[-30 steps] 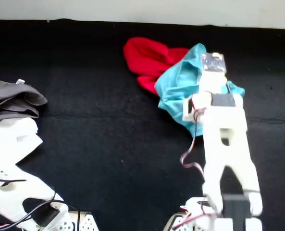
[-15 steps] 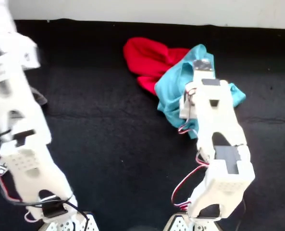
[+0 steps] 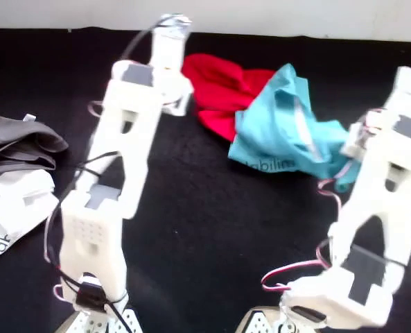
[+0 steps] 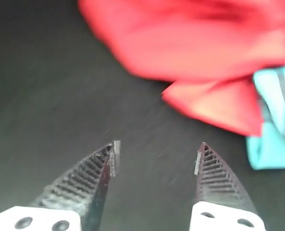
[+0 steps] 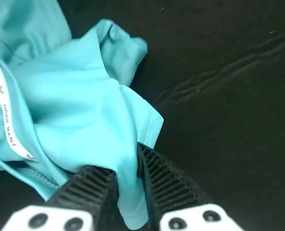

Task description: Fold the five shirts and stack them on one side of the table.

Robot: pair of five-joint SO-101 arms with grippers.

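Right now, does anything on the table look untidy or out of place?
Yes. The teal shirt and the red shirt lie crumpled against each other at the far side, unfolded. The right gripper pinches the teal shirt's edge. On the left, the grey shirt and the white shirt lie rumpled, not in a neat stack.

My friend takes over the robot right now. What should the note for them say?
Left pincer: open, empty, next to the red shirt.
Right pincer: shut on an edge of the teal shirt.
Red and teal lie rumpled together at the far side.
Not done: the grey shirt and the white shirt lie rumpled on the left.
Left: fold red, teal, grey and white, then stack them.
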